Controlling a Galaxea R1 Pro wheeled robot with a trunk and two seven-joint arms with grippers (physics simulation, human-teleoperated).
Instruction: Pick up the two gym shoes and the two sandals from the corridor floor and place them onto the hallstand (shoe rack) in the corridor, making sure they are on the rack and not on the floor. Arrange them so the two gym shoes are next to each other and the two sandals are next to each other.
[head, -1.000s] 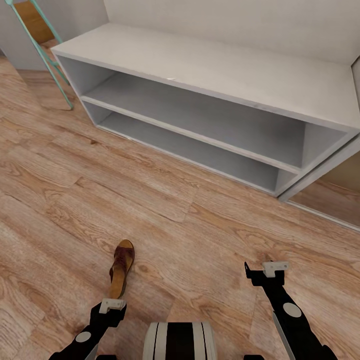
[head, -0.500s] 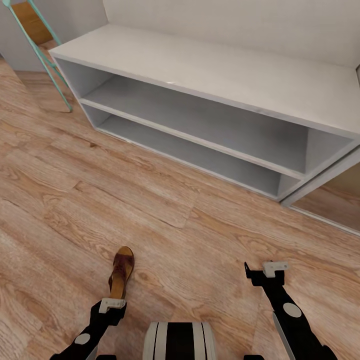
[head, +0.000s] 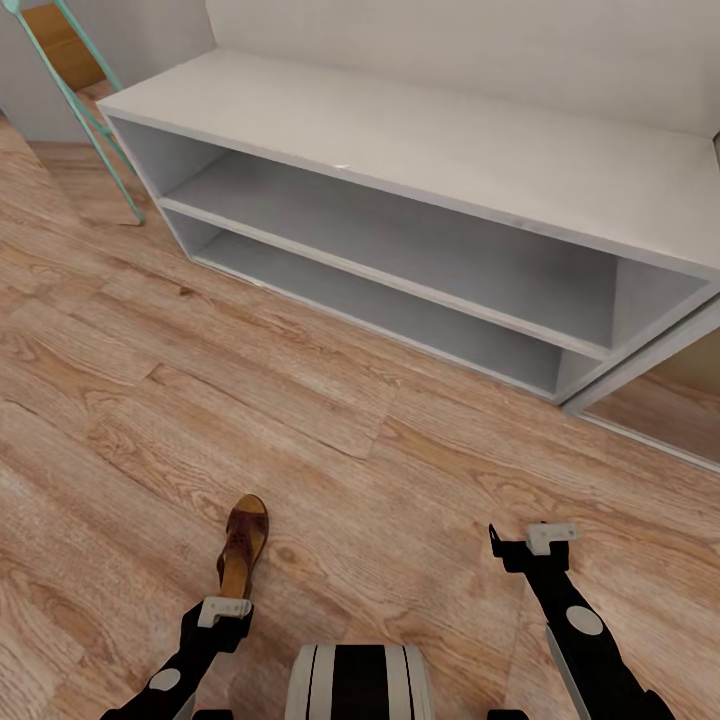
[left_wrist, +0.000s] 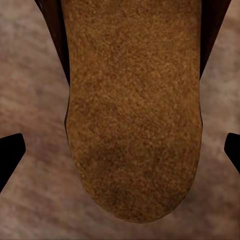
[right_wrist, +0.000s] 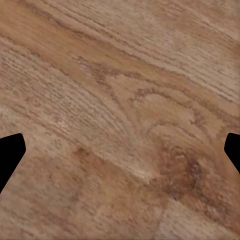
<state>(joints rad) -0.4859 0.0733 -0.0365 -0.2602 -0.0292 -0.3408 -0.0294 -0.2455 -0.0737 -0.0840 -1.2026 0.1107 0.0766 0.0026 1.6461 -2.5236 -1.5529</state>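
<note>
One sandal (head: 241, 545) lies flat on the corridor floor (head: 330, 440), well short of the hallstand (head: 420, 230). Left end effector (left_wrist: 120, 150) hangs directly above its tan footbed, fingers spread. Right end effector (right_wrist: 120, 150), also spread, faces bare planks. A teal frame (head: 85, 105) stands by the hallstand's left end.

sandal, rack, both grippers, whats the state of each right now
sandal: flat on the corridor floor, sole down, ungrasped, heel end under the left gripper
hallstand: top and both shelf rows bare
left gripper: open, fingertips spread either side of the sandal's heel, holding nothing
right gripper: open, holding nothing, over bare floor
</note>
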